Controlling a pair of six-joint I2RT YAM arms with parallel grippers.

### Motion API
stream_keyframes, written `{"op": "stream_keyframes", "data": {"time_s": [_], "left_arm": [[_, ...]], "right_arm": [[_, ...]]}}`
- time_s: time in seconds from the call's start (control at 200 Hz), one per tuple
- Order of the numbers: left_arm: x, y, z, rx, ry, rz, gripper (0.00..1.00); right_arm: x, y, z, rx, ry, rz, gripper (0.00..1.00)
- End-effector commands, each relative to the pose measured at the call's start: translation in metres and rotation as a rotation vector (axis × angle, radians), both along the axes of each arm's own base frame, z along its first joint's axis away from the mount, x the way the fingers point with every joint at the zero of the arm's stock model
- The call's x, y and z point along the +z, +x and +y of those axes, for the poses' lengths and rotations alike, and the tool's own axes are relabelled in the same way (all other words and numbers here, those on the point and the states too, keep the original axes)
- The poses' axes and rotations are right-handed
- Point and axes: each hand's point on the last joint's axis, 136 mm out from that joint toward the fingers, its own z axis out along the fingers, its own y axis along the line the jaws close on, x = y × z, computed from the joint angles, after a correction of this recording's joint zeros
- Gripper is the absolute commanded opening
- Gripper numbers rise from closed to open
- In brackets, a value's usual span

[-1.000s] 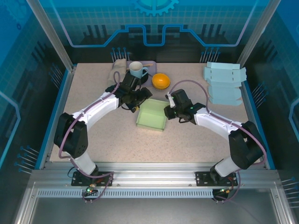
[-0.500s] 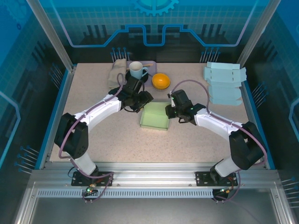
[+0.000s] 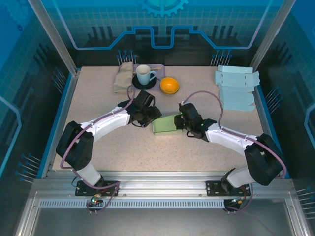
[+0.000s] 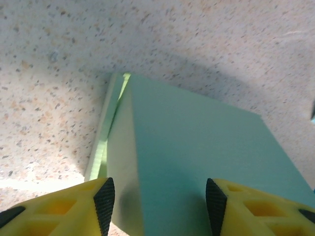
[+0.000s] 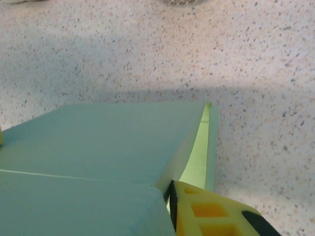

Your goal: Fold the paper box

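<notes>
The pale green paper box lies flat, its lid partly folded shut, at the table's middle, between both grippers. My left gripper is at the box's left end. In the left wrist view its jaws stand apart over the box, whose teal face runs on under the right fingertip. My right gripper is at the box's right end, shut on a side flap of the lid. One yellow finger is on the outer side of that flap; the other finger is hidden behind the flap.
At the back stand a white cup on a dark coaster, an orange round thing and a folded beige cloth. A stack of flat light-blue box blanks lies at the back right.
The box still lies flat; its lid has been folded over toward shut. The left gripper came lower with it, and the left jaws have narrowed.
</notes>
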Motion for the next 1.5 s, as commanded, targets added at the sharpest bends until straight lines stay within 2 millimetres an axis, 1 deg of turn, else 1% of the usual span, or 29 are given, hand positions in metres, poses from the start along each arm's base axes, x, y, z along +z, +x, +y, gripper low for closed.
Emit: {"op": "stream_keyframes", "data": {"time_s": [0.0, 0.095, 0.195, 0.285, 0.43, 0.53, 0.685, 0.735, 0.81, 0.87, 0.92, 0.945, 0.95, 0.96, 0.995, 1.115, 1.226, 1.356, 1.421, 1.496], "left_arm": [[-0.010, -0.014, 0.006, -0.016, 0.046, 0.013, 0.54], [-0.016, -0.018, 0.006, -0.019, 0.053, 0.024, 0.53], [-0.022, -0.022, 0.006, -0.016, 0.058, 0.040, 0.53], [-0.027, -0.024, 0.008, -0.009, 0.065, 0.049, 0.53], [-0.032, -0.028, 0.011, -0.006, 0.087, 0.060, 0.53], [-0.037, -0.030, 0.015, -0.003, 0.105, 0.071, 0.53], [-0.041, -0.031, 0.018, -0.004, 0.123, 0.078, 0.53], [-0.042, -0.031, 0.017, -0.009, 0.126, 0.079, 0.53], [-0.043, -0.030, 0.018, -0.010, 0.134, 0.081, 0.53], [-0.045, -0.031, 0.019, -0.013, 0.144, 0.084, 0.53], [-0.046, -0.031, 0.020, -0.015, 0.152, 0.087, 0.54], [-0.046, -0.031, 0.020, -0.017, 0.154, 0.086, 0.54], [-0.047, -0.031, 0.020, -0.017, 0.155, 0.088, 0.54], [-0.047, -0.031, 0.020, -0.018, 0.156, 0.090, 0.54], [-0.048, -0.031, 0.020, -0.019, 0.159, 0.091, 0.54], [-0.051, -0.031, 0.022, -0.024, 0.173, 0.096, 0.54], [-0.051, -0.031, 0.022, -0.025, 0.179, 0.094, 0.54], [-0.054, -0.029, 0.022, -0.031, 0.186, 0.097, 0.55], [-0.057, -0.028, 0.021, -0.038, 0.192, 0.100, 0.55], [-0.059, -0.026, 0.020, -0.046, 0.198, 0.104, 0.56]], "right_arm": [[0.016, -0.001, 0.008, -0.010, 0.060, -0.077, 0.19], [0.006, -0.009, 0.000, -0.003, 0.022, -0.063, 0.20], [-0.001, -0.016, -0.008, 0.009, -0.027, -0.039, 0.24], [-0.005, -0.022, -0.016, 0.014, -0.057, -0.021, 0.31], [-0.008, -0.034, -0.025, 0.037, -0.078, 0.012, 0.37], [-0.001, -0.044, -0.027, 0.070, -0.078, 0.023, 0.42], [0.018, -0.058, -0.032, 0.109, -0.084, 0.030, 0.47], [0.025, -0.060, -0.034, 0.117, -0.093, 0.028, 0.50], [0.037, -0.058, -0.035, 0.123, -0.099, 0.022, 0.52], [0.046, -0.055, -0.031, 0.138, -0.096, 0.018, 0.55], [0.050, -0.048, -0.030, 0.143, -0.102, 0.021, 0.56], [0.046, -0.047, -0.030, 0.146, -0.117, 0.034, 0.56], [0.051, -0.044, -0.029, 0.147, -0.112, 0.024, 0.56], [0.055, -0.041, -0.027, 0.145, -0.111, 0.017, 0.56], [0.057, -0.035, -0.026, 0.149, -0.121, 0.016, 0.57], [0.050, -0.011, -0.020, 0.171, -0.152, 0.050, 0.57], [0.031, 0.004, -0.011, 0.197, -0.178, 0.094, 0.57], [0.001, 0.011, 0.001, 0.224, -0.176, 0.154, 0.58], [-0.017, 0.012, 0.002, 0.222, -0.189, 0.189, 0.58], [-0.034, 0.011, 0.000, 0.215, -0.209, 0.211, 0.58]]}}
